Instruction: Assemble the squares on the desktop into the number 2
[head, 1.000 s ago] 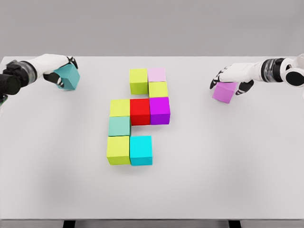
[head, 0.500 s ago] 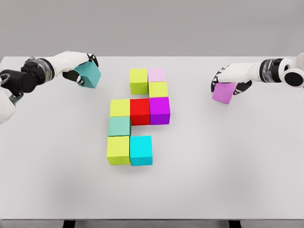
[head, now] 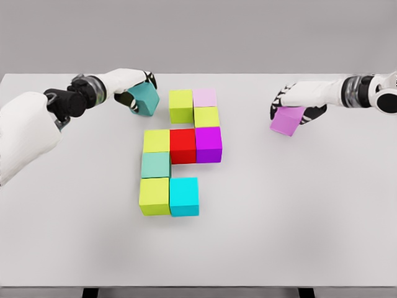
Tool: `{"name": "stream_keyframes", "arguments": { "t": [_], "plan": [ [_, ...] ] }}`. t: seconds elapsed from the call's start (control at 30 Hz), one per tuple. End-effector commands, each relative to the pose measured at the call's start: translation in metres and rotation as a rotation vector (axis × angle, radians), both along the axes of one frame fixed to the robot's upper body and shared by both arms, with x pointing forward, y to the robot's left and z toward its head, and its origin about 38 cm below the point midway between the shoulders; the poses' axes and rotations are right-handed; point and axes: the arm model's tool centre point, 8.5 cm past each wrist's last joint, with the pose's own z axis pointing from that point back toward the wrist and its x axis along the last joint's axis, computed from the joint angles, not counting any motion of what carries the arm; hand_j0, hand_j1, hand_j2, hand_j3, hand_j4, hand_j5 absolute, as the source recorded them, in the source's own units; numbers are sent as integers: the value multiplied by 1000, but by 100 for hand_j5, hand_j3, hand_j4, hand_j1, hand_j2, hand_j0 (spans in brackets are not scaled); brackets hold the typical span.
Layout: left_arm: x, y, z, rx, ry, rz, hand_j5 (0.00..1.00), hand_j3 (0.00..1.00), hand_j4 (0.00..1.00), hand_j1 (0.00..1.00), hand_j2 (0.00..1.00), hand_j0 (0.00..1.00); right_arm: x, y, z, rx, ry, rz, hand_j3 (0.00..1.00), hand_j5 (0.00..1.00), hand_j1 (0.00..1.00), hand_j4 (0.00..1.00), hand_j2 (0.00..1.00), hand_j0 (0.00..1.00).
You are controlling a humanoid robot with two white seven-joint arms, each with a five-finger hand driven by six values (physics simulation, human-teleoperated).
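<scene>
The left robot hand (head: pixel 133 84) grips a tilted teal cube (head: pixel 144 99) beside the yellow-green cube (head: pixel 180 105); the right robot hand (head: pixel 296 99) clasps a tilted violet cube (head: pixel 286 120).

This is a simulated test scene, not a real room. A plain white desktop (head: pixel 310 223) fills most of the view, and behind its far edge there is only a flat grey background without walls or furniture. The coloured cubes (head: pixel 183 146) near the middle of the surface have uniform, textureless faces, typical of a render.
</scene>
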Motion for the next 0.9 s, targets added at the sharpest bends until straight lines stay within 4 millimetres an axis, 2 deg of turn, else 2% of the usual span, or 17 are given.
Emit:
{"name": "stream_keyframes", "arguments": {
  "t": [0.0, 0.07, 0.17, 0.3, 0.37, 0.4, 0.57, 0.7, 0.87],
  "plan": [
    [2, -5, -4, -4, 8, 3, 43, 43, 43, 43, 43, 43, -7, 7, 13, 32, -19, 38, 62, 62, 62, 62, 62, 62],
    [2, -6, -3, -5, 8, 2, 43, 43, 43, 43, 43, 43, -14, 11, 13, 30, -22, 64, 62, 62, 62, 62, 62, 62],
    [3, -9, 2, -21, 8, -8, 43, 43, 43, 43, 43, 43, -23, 12, 24, 40, -40, 95, 62, 62, 62, 62, 62, 62],
    [2, -7, 4, -28, 18, -10, 43, 43, 43, 43, 43, 43, -46, 18, 31, 74, -37, 163, 62, 62, 62, 62, 62, 62],
    [0, -5, 2, -20, 37, -16, 43, 43, 43, 43, 43, 43, -56, 27, 29, 87, -20, 201, 62, 62, 62, 62, 62, 62],
    [-1, 2, 5, -22, 41, -9, 43, 43, 43, 43, 43, 43, -61, 30, 28, 82, -16, 220, 62, 62, 62, 62, 62, 62],
    [-3, 2, 8, -23, 39, -19, 43, 43, 43, 43, 43, 43, -74, 39, 21, 100, 25, 262, 62, 62, 62, 62, 62, 62],
    [-1, 2, 5, -22, 39, -7, 50, 50, 50, 50, 50, 50, -84, 45, 14, 123, 68, 289, 62, 62, 62, 62, 62, 62],
    [-1, -3, 3, -19, 51, 10, 46, 46, 46, 46, 46, 46, -104, 53, 5, 98, 105, 349, 62, 62, 62, 62, 62, 62]
  ]
}}
